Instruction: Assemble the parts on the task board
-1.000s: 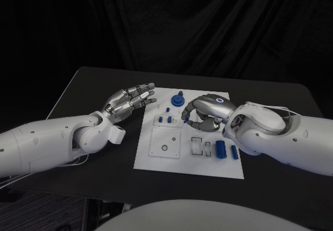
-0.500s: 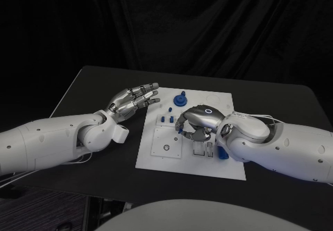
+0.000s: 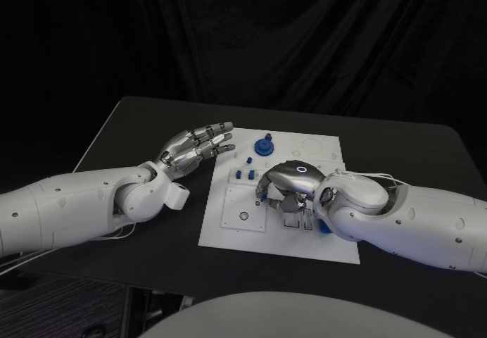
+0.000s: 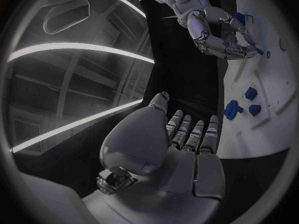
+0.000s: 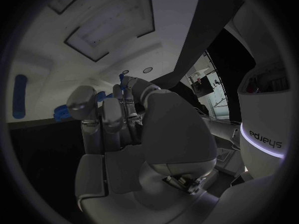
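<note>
The white task board [image 3: 305,246] lies mid-table. A blue knob [image 3: 263,146] stands at its far end and small blue pegs [image 3: 243,173] stand just nearer. My right hand [image 3: 286,186] is curled over the board's middle, above the square plate with holes [image 3: 241,215], and its fingertips pinch a small blue part [image 4: 256,50]. That part also peeks above the fingers [image 5: 123,80] in the right wrist view. A blue cylinder [image 3: 325,226] lies half hidden under my right forearm. My left hand [image 3: 193,148] hovers open at the board's left edge, fingers apart and holding nothing.
Black table [image 3: 132,127] surrounds the board on all sides. In the left wrist view, blue pieces [image 4: 233,108] stand on the board [image 4: 268,119] beyond my left hand [image 4: 181,149]. A long blue cylinder [image 5: 20,97] lies on the board [image 5: 62,45] in the right wrist view.
My right hand has moved from the board's far part toward me and leftward, now low over the middle. My left hand has barely shifted.
</note>
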Available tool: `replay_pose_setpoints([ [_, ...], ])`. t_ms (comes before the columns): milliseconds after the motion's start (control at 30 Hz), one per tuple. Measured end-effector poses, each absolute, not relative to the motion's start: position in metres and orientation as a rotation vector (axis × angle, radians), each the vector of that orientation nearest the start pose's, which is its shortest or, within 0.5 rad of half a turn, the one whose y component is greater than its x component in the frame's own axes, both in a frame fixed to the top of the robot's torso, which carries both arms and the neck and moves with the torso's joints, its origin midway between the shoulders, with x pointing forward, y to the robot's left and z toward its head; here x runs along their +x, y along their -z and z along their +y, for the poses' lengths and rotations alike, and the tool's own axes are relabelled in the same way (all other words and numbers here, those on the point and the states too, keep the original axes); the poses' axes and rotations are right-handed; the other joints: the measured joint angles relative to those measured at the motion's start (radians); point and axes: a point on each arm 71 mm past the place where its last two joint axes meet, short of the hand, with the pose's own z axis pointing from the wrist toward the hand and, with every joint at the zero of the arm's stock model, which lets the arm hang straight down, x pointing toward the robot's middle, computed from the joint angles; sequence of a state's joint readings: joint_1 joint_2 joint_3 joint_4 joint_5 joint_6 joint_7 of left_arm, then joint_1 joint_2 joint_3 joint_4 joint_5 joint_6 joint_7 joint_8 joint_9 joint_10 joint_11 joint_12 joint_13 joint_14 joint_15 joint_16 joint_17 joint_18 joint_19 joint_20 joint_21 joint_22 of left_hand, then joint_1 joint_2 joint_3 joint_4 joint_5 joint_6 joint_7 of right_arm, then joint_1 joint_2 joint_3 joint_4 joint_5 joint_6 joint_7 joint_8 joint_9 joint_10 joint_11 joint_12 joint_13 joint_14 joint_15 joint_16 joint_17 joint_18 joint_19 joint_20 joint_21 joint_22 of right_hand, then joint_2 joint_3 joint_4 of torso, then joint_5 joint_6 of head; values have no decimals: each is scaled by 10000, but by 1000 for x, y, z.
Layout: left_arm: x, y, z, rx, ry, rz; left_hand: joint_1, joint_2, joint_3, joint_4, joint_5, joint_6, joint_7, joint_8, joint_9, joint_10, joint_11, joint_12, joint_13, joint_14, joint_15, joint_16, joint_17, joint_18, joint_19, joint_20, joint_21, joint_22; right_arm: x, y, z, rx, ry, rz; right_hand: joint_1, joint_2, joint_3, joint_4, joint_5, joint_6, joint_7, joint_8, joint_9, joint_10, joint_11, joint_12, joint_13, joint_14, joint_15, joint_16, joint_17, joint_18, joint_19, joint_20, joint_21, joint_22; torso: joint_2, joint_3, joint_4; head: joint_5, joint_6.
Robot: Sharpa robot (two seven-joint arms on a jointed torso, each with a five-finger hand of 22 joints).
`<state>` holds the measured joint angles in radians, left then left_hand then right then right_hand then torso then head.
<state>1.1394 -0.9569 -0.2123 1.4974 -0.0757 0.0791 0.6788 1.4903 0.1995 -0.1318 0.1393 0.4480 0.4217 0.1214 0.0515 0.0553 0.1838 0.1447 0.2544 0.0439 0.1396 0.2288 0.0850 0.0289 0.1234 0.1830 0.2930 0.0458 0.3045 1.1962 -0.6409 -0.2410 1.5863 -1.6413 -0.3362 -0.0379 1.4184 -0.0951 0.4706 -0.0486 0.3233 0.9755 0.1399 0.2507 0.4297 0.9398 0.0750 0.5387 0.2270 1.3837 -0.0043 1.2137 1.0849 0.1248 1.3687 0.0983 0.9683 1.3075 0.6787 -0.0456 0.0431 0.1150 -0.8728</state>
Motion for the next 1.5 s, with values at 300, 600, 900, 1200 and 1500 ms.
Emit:
replay_pose_setpoints([
  [300,440,246,258,-9792,18359,14943,0,0,29,-29,0,37,37,0,1,0,0,0,1,0,0,0,0,0,0,0,0,1,415,246,-76,-6102,-8688,16763,0,-1,0,0,0,0,0,0,-2,2,-2,-38,-2,0,0,0,0,0,0,0,0,-1,-3,-1,3,9,0],
  [600,440,248,258,-9829,18354,14969,0,0,28,-28,0,37,37,0,1,0,0,0,1,0,0,0,0,0,0,-1,0,1,416,246,-74,-6127,-8698,16756,-24,-24,-1,1,0,0,0,0,-1,2,-3,5,-11,0,0,0,1,0,0,0,0,-1,-2,-6,6,5,0],
  [900,439,249,258,-9861,18362,14996,1,-1,28,-28,0,36,37,0,2,0,0,0,2,0,0,0,-1,-1,0,0,0,2,416,246,-74,-6147,-8709,16758,-5,-5,-1,1,0,0,0,0,-3,3,-4,5,-9,0,0,0,1,0,0,0,-1,-1,-4,-7,-1,5,0],
  [1200,439,249,258,-9861,18373,14998,1,-1,28,-28,0,36,37,0,2,0,0,0,3,0,-1,0,-1,-1,0,-1,0,2,416,247,-74,-6154,-8705,16764,17,17,-2,1,-36,0,0,0,-4,2,-4,2,-3,0,0,0,1,0,0,0,-1,-2,-7,-7,-6,5,0],
  [1500,438,254,259,-9963,18345,15031,1,-1,28,-28,-1,37,37,0,3,0,0,0,3,0,-1,0,-1,-1,0,0,0,2,416,248,-70,-6210,-8726,16808,17,16,-2,1,-37,-1,0,0,-6,3,-4,-16,-3,-1,0,0,2,-1,-1,0,-1,-2,-7,-7,-4,-18,0],
])
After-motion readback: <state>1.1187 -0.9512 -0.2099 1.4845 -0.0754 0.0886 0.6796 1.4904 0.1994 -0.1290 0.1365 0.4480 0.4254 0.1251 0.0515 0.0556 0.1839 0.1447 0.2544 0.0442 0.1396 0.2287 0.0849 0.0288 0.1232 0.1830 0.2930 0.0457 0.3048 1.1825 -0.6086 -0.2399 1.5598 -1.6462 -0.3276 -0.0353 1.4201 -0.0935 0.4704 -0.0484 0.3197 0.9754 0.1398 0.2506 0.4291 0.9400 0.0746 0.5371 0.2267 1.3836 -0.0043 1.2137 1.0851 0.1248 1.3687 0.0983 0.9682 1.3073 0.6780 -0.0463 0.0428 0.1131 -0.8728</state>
